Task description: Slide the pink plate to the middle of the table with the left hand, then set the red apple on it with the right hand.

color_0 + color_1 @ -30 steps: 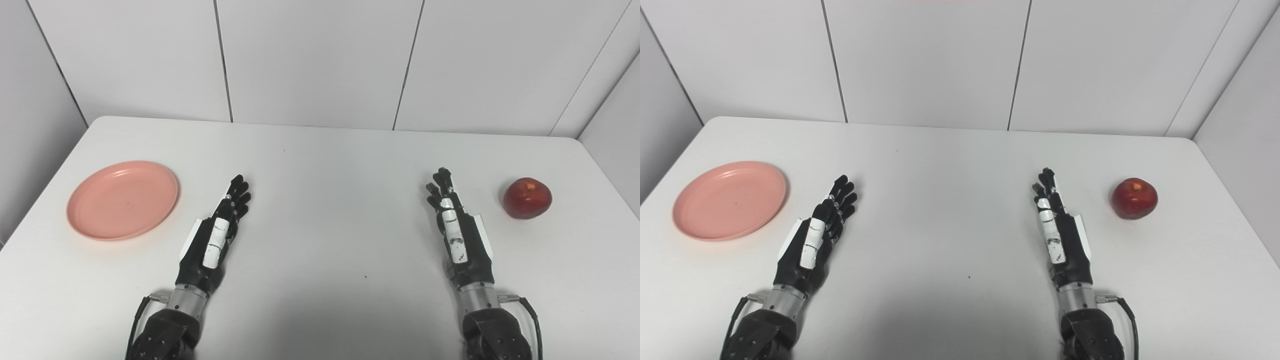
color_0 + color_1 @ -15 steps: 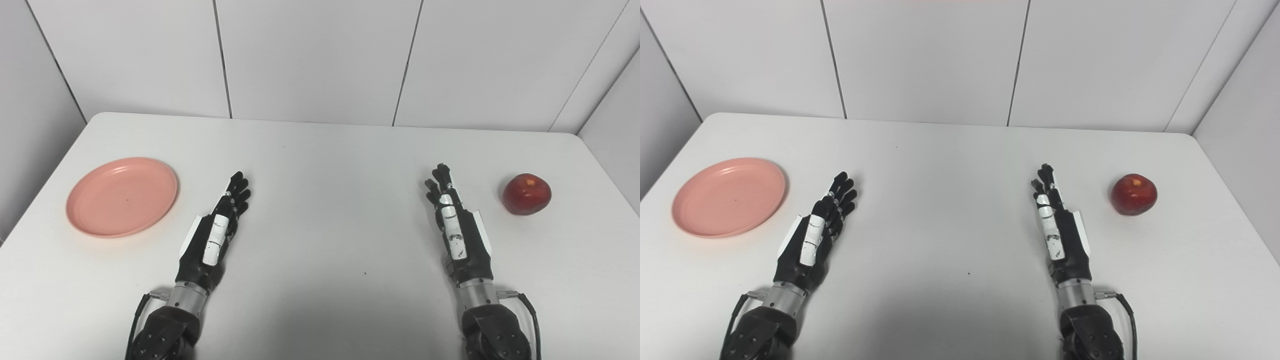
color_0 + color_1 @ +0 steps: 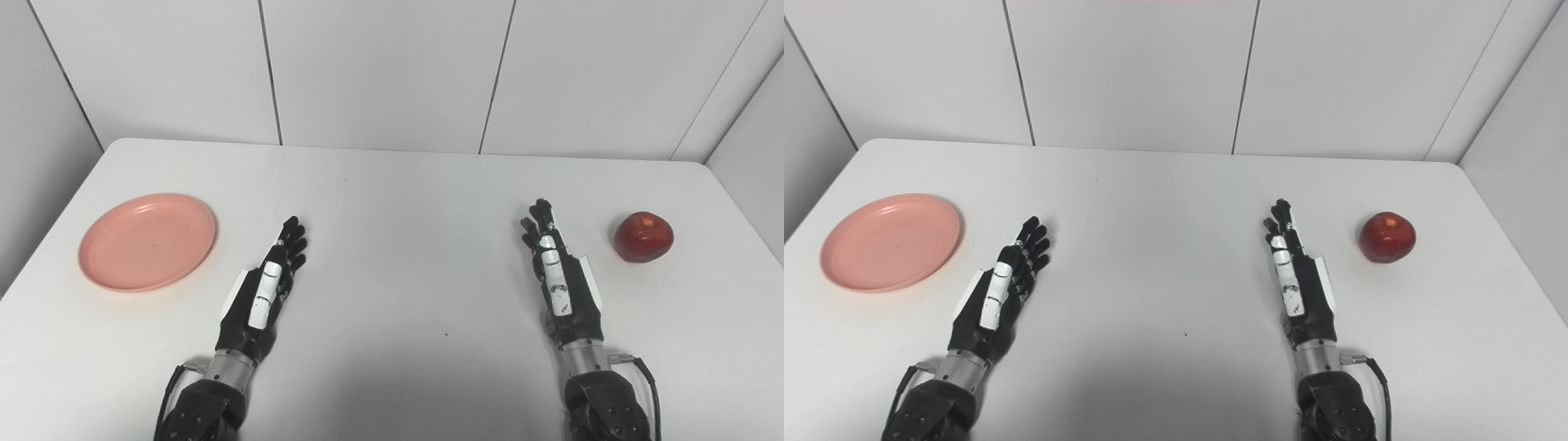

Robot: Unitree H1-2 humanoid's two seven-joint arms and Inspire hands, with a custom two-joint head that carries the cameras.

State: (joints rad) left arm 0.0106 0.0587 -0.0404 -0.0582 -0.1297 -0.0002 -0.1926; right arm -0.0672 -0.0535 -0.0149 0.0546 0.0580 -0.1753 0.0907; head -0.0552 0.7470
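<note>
A pink plate (image 3: 147, 241) lies empty at the left side of the white table (image 3: 392, 184). A red apple (image 3: 644, 236) stands at the right side. My left hand (image 3: 264, 290) is open and empty, fingers stretched forward, to the right of the plate and apart from it. My right hand (image 3: 558, 277) is open and empty, fingers stretched forward, to the left of the apple and apart from it.
White wall panels (image 3: 392, 67) stand close behind the table and along both sides. The table's left edge (image 3: 43, 226) runs near the plate. Bare tabletop lies between the two hands.
The whole picture has shifted a little, so the camera moved. The hands, plate and apple have not visibly moved on the table.
</note>
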